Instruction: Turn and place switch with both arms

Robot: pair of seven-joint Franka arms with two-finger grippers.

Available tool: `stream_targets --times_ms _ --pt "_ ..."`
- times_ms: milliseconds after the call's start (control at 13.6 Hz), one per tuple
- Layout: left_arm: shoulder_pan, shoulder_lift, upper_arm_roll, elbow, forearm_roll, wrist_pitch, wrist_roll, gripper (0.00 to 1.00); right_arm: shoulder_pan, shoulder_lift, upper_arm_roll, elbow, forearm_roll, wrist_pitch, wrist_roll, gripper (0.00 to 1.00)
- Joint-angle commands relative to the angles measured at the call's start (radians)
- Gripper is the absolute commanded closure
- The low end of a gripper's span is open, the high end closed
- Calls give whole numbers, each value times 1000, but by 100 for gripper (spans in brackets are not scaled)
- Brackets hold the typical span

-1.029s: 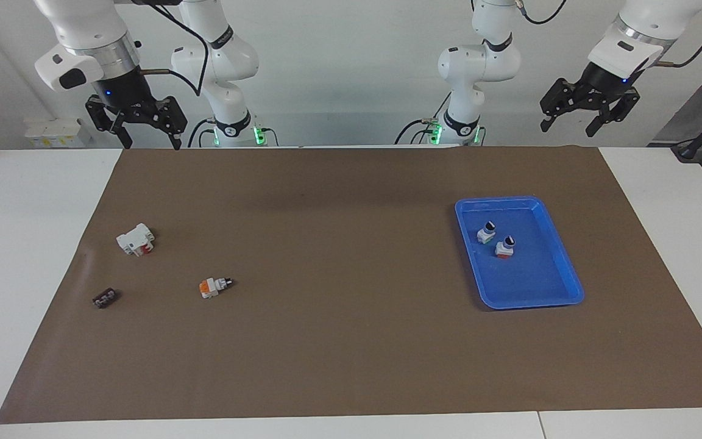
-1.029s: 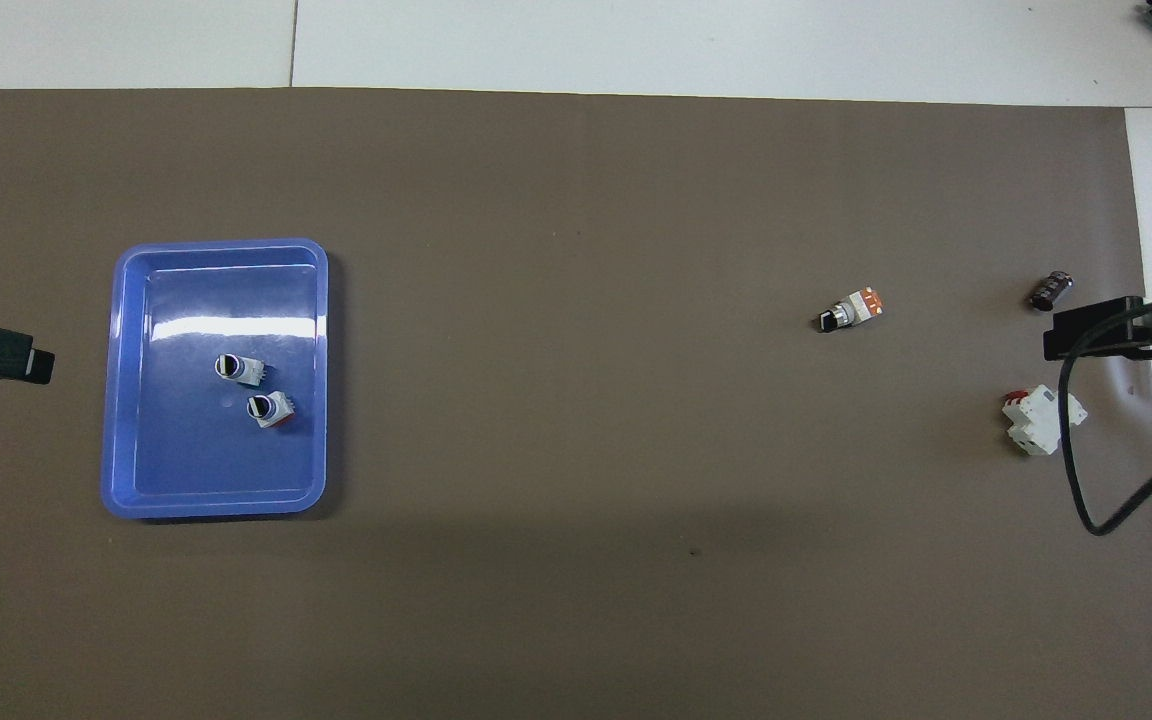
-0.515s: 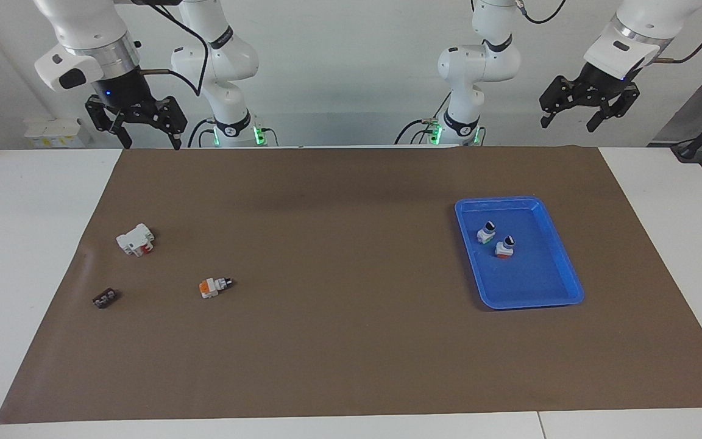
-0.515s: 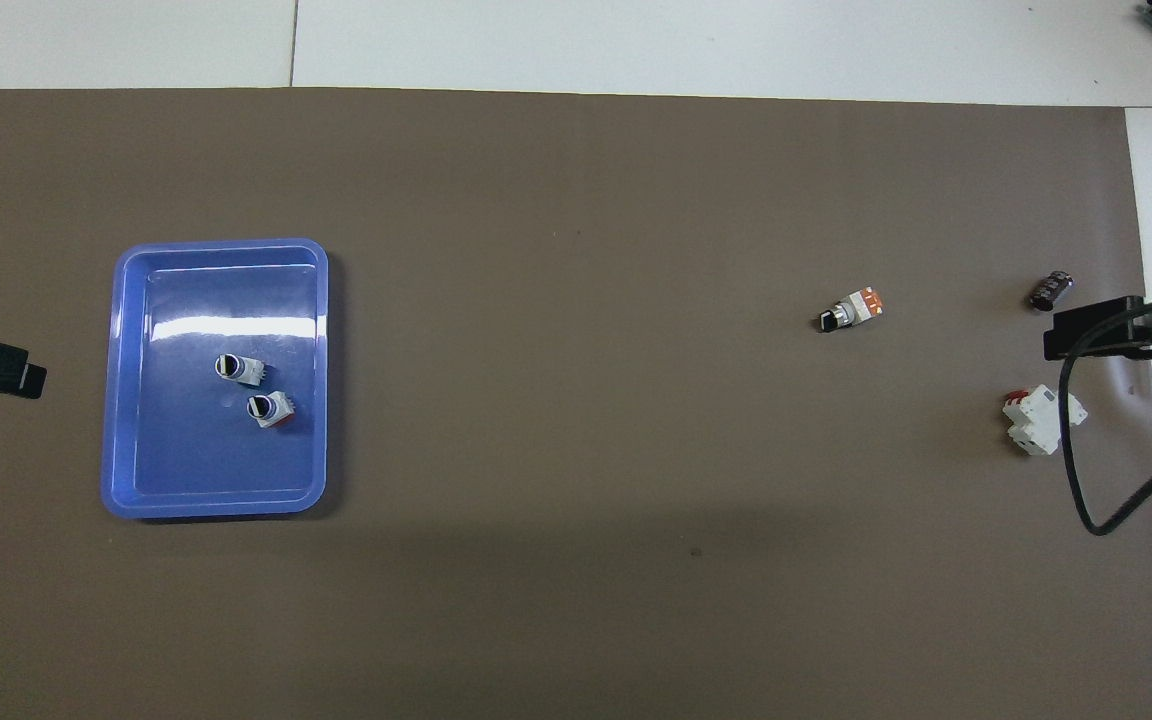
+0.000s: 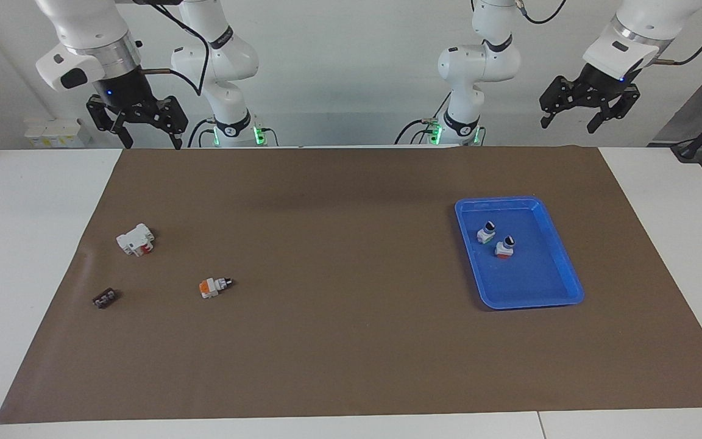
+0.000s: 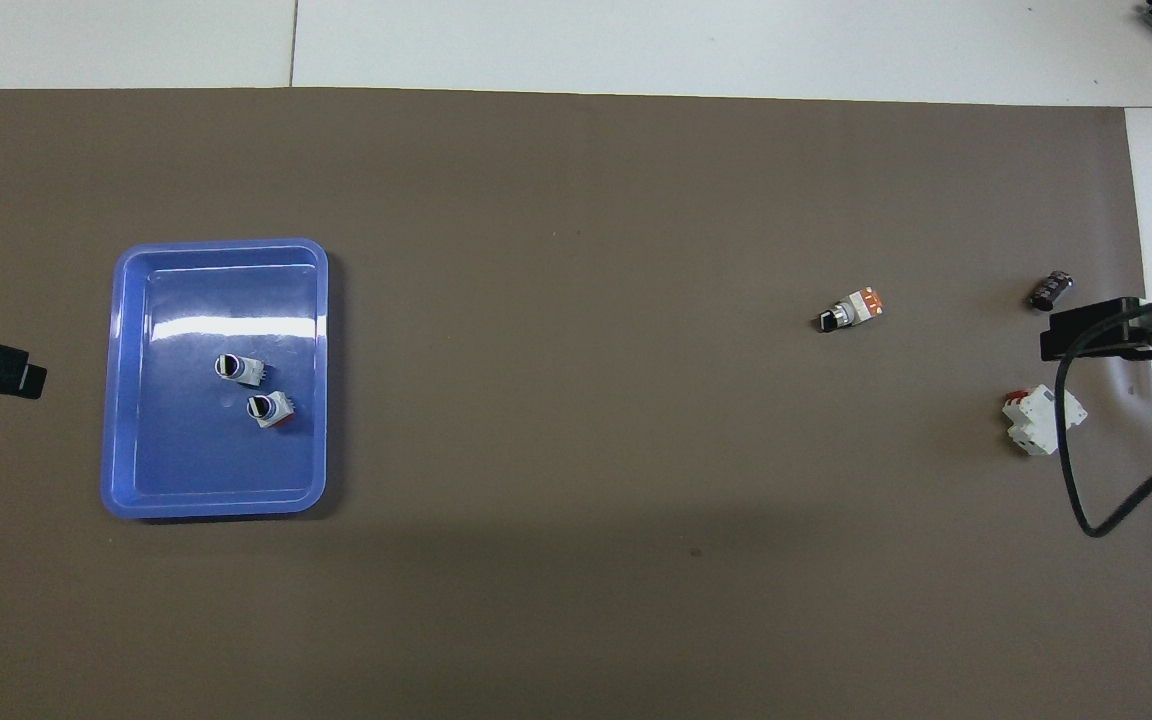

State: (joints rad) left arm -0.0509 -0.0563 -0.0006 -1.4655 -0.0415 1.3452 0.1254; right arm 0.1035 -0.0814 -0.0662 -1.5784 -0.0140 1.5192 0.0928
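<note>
Two switches stand in the blue tray (image 5: pixel 573 285), the green switch (image 5: pixel 485 233) apparently nearer the robots. Left tool (image 5: pixel 584 113) and right tool (image 5: pixel 136 124) hang open, empty. Risk: grabbing the orange switch (image 5: pixel 212 286) instead.

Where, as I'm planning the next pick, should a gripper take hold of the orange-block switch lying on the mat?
Likely grip the orange-block switch by its white middle, straight down from above, fingers across its length. It lies on its side on the mat, black cap at one end, orange block at the other, both long flanks free.
</note>
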Motion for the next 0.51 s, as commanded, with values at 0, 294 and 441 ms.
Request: stream_targets --times_ms 0,294,441 --pt "-23 -13 19 -16 17 -9 3 0 2 -14 -3 -11 2 -4 -18 0" --pt "-47 -17 45 -30 18 -1 -1 0 1 -26 -3 -35 2 7 -16 1" --pt "-52 -17 48 -30 20 2 0 0 4 -26 -3 -38 2 21 -16 0"
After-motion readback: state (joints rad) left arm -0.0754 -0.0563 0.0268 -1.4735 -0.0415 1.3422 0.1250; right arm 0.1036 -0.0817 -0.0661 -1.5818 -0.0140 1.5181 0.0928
